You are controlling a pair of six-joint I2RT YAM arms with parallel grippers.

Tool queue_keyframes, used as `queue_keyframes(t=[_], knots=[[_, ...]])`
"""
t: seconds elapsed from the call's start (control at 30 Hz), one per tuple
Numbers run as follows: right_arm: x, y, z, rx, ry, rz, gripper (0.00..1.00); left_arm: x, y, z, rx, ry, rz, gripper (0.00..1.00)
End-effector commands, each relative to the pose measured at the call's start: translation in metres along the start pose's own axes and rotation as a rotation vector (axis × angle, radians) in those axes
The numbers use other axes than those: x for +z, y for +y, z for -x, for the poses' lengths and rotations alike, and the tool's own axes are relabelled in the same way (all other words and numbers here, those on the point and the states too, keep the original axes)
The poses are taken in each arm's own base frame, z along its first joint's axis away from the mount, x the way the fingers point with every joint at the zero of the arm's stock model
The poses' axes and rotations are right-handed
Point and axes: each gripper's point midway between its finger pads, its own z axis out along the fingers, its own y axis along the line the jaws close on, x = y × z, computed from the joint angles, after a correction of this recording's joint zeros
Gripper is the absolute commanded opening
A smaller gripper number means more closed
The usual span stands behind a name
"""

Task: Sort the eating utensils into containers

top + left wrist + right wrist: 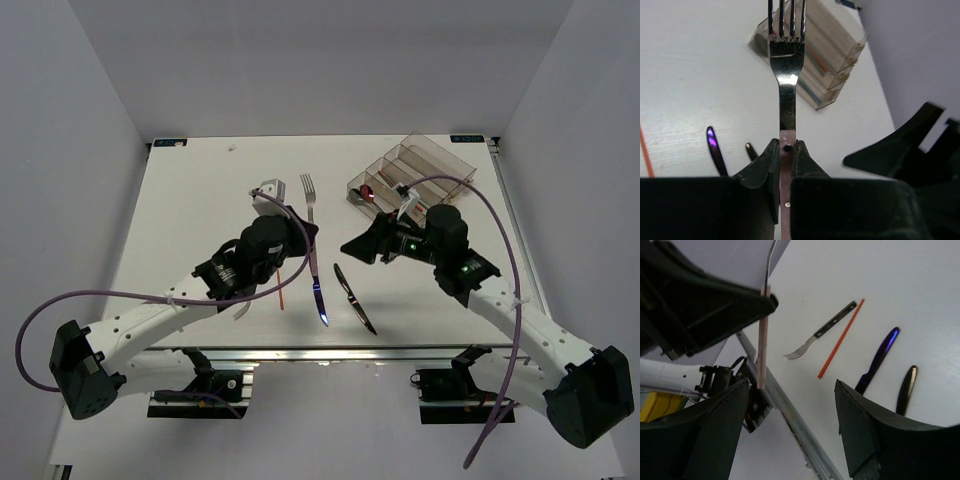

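**A:** left gripper (pixel 786 147) status?

**B:** Clenched on the fork (pixel 786 65). Jaws pinch the pinkish handle. The silver tines stick straight out ahead of the fingers, and the handle tail runs back between them.

**A:** fork on the table (pixel 865 270) or off it?

**B:** Off. Right wrist view shows the handle end hanging in the air under the left gripper.

**A:** where's the organiser tray (pixel 832 75)?

**B:** Ahead of the left gripper, past the tines and a bit to the right. Coloured strips show through its wall, so some pieces are in. Can't tell which compartment holds what.

**A:** right gripper (pixel 790 390)?

**B:** Released. Fingers wide apart, nothing between them. From the top it sits near the left gripper, on its right side, with its tips facing it and not touching. The tray lies just beyond it, away from the arm bases.

**A:** what's loose?

**B:** All on the table out in front of the right gripper's open fingers:
- a second fork (pixel 815 337) with a dark handle
- an orange chopstick (pixel 840 340) just beside it, roughly parallel
- a blue knife (pixel 880 357)
- a black piece (pixel 905 390) next to the knife, spoon or knife I can't tell

None touches a gripper. From the left wrist, the blue knife and the black tip lie left of the jaws, and the chopstick is further left.
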Motion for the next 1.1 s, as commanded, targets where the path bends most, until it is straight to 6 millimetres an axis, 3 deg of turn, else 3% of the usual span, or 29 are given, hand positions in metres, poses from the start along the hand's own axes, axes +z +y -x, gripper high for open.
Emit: queue_keyframes(t=[0.0,0.37,0.57,0.67,0.77,0.8,0.83,0.87,0.9,0.93,0.97,1.0,1.03,1.07], knots=[[-0.002,0.037,0.011,-0.021,-0.102,0.125,0.74,-0.007,-0.047,0.04,0.0,-0.096,-0.164,0.0],[0.024,0.05,0.002,-0.073,-0.125,0.068,0.6,0.012,-0.072,0.039,-0.106,-0.085,-0.223,0.0],[0.044,0.035,-0.001,-0.105,-0.104,-0.025,0.46,0.012,-0.079,0.041,-0.136,-0.087,-0.254,0.0],[0.047,0.033,0.008,-0.139,-0.134,-0.049,0.33,0.013,-0.078,0.036,-0.143,-0.074,-0.25,0.0],[0.05,0.037,0.015,-0.193,-0.135,-0.04,0.0,0.016,-0.071,0.034,-0.149,-0.08,-0.219,0.0],[0.051,0.035,0.014,-0.242,-0.122,-0.047,0.0,0.017,-0.068,0.033,-0.145,-0.078,-0.202,0.02],[0.05,0.033,0.02,-0.276,-0.13,-0.069,0.0,0.019,-0.063,0.036,-0.145,-0.095,-0.172,0.11],[0.05,0.02,0.013,-0.296,-0.088,-0.116,0.0,0.02,-0.059,0.039,-0.143,-0.107,-0.147,0.26],[0.047,0.006,0.018,-0.354,-0.082,-0.155,0.0,0.019,-0.054,0.041,-0.134,-0.104,-0.103,0.76],[0.044,-0.002,0.017,-0.383,-0.06,-0.163,0.0,0.019,-0.042,0.052,-0.138,-0.15,-0.031,0.97],[0.039,-0.015,0.015,-0.404,-0.024,-0.201,0.0,0.018,-0.027,0.05,-0.111,-0.139,0.05,0.98],[0.032,-0.034,0.025,-0.471,-0.016,-0.238,0.0,0.012,-0.025,0.072,-0.124,-0.183,0.098,0.98],[0.028,-0.044,0.034,-0.509,-0.013,-0.261,0.0,0.009,-0.008,0.087,-0.137,-0.238,0.199,0.98],[0.02,-0.06,0.033,-0.528,0.034,-0.303,0.0,0.003,0.011,0.086,-0.1,-0.215,0.287,0.98]])
